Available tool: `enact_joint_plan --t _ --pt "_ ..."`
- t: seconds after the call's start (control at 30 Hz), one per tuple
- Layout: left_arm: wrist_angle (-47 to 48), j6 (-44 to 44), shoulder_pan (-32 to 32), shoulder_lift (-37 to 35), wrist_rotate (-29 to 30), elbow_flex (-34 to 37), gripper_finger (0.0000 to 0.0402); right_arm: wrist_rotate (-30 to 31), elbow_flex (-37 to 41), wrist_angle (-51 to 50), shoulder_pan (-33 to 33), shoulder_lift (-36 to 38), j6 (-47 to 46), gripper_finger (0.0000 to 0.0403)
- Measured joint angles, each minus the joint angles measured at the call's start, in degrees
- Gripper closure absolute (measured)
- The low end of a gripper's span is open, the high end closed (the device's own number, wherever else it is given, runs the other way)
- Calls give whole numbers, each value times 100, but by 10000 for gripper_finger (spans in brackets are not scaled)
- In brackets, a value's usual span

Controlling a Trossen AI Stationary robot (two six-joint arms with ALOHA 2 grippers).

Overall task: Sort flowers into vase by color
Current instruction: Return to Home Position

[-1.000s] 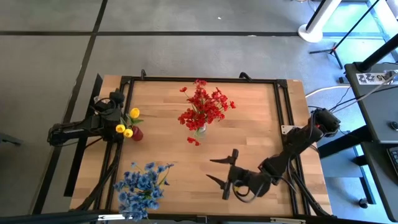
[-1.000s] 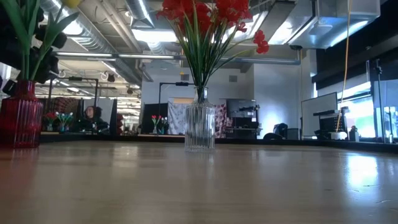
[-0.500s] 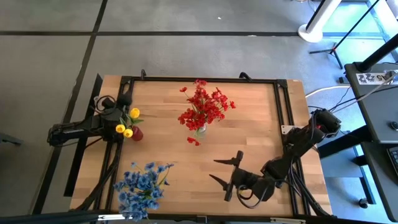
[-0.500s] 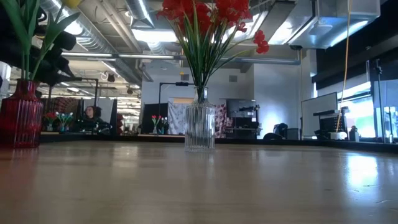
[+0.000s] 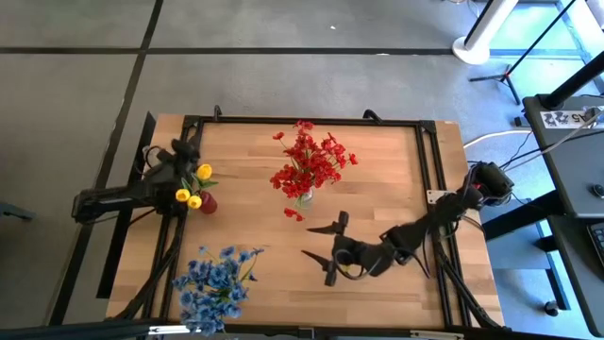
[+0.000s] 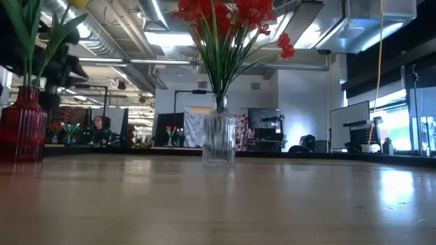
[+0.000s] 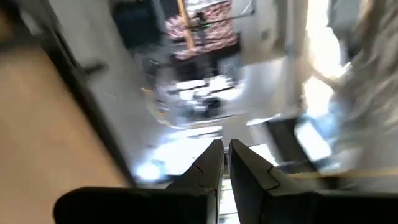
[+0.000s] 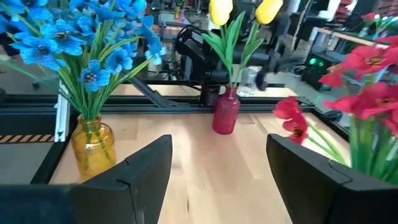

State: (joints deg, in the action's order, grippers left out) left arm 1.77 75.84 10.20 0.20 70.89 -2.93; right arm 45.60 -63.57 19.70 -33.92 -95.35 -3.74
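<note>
**High view: 3 bunches stand in 3 vases, both arms raised at the sides**

The left arm is held stretched along the left edge of the pale wooden surface. Its left claw sits just beside the yellow flowers, on their far side. In the left wrist view the 2 dark fingers are drawn together with only a sliver between them, and they aim out at the room.

The yellow flowers have round blooms on thin green stems and stand upright in a ribbed red vase near the left edge. The blue flowers form a dense cluster at the near left corner. Their stems fan up out of a rounded yellow vase of tinted glass.

At the middle, the red flowers rise straight from a clear vase of fluted glass and spread wide at the top. 1 red spray droops toward the near edge.

The right arm comes in from the right edge, bent and high over the near right part of the surface. The right claw points left toward the blue flowers, its flat dark fingers spread wide with nothing between them.
</note>
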Motion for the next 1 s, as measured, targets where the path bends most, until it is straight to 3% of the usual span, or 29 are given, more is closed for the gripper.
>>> enact_joint_plan --t 0.07,0.27,0.57,0.83,1.0 --pt "-1239 31 0 7 -45 250 379 -124 0 -26 61 0 -30 143" --pt "-1447 -20 2 1 -194 226 379 -167 0 -27 56 0 -29 143" --pt "-226 -60 2 2 -203 248 379 -170 0 -28 57 0 93 143" --pt "-213 -311 2 1 -141 246 379 -243 0 -195 53 0 90 143" --pt "-213 -309 2 1 -139 246 379 60 0 -288 55 16 -7 143"
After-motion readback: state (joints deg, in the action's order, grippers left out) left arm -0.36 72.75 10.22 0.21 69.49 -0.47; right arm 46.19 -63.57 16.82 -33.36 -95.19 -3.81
